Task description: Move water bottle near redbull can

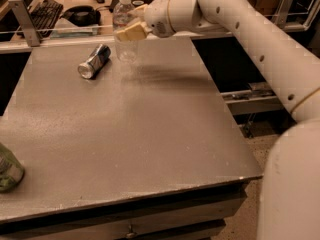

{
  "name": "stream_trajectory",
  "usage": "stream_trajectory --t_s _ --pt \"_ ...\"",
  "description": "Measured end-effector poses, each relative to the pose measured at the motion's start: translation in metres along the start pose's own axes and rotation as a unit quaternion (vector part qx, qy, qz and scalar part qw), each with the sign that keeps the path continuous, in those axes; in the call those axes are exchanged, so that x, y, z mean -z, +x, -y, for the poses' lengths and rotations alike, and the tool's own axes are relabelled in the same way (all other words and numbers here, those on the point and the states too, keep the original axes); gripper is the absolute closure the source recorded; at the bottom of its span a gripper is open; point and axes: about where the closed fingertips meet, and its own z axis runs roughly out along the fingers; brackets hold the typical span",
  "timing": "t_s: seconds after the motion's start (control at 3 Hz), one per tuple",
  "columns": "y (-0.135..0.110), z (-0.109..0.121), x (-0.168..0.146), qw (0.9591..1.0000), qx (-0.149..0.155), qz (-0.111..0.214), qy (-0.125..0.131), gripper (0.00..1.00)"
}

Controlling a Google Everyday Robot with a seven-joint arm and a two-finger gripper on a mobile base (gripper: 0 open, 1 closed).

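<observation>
Water bottle, clamped in the end effector over the far tabletop, is near the redbull can; next, probably set down and release.

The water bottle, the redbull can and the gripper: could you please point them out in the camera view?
water bottle (126, 50), camera view, clear lower body below the finger.
redbull can (95, 60), camera view, side of the can lying down.
gripper (129, 23), camera view, between fingertips clamped around the water bottle.
</observation>
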Motion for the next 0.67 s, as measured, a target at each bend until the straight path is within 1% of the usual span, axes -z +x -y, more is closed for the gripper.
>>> stream_trajectory --t_s 0.33,0.67 --pt "-0.001 0.001 -0.036 0.9992 -0.020 0.009 -0.035 1.00" --pt "0.003 -0.002 -0.053 0.9980 -0.031 0.003 -0.055 1.00"
